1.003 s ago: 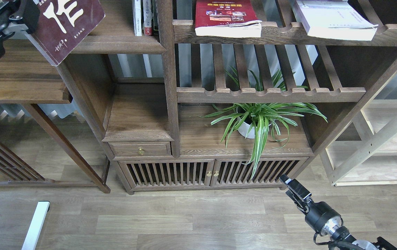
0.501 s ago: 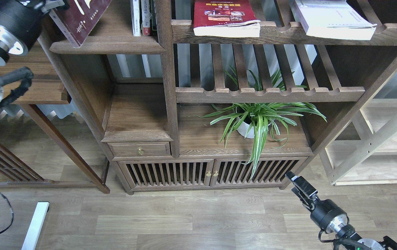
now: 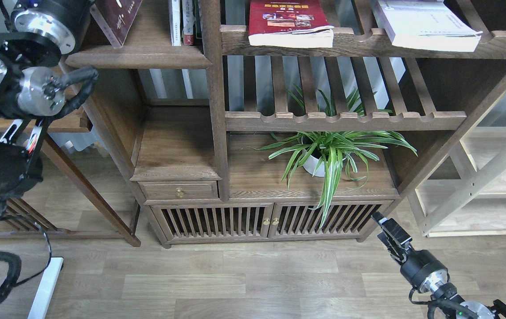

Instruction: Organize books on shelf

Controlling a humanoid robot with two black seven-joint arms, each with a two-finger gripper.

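Bright, even daylight, sharp focus, soft shadows, mild edge distortion

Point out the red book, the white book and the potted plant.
red book [image 3: 286,17], head view, on its front cover
white book [image 3: 426,24], head view, on its top cover
potted plant [image 3: 313,165], head view, on its white pot

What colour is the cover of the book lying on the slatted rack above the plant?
Red, with yellow title: the thick red paperback book, head view.
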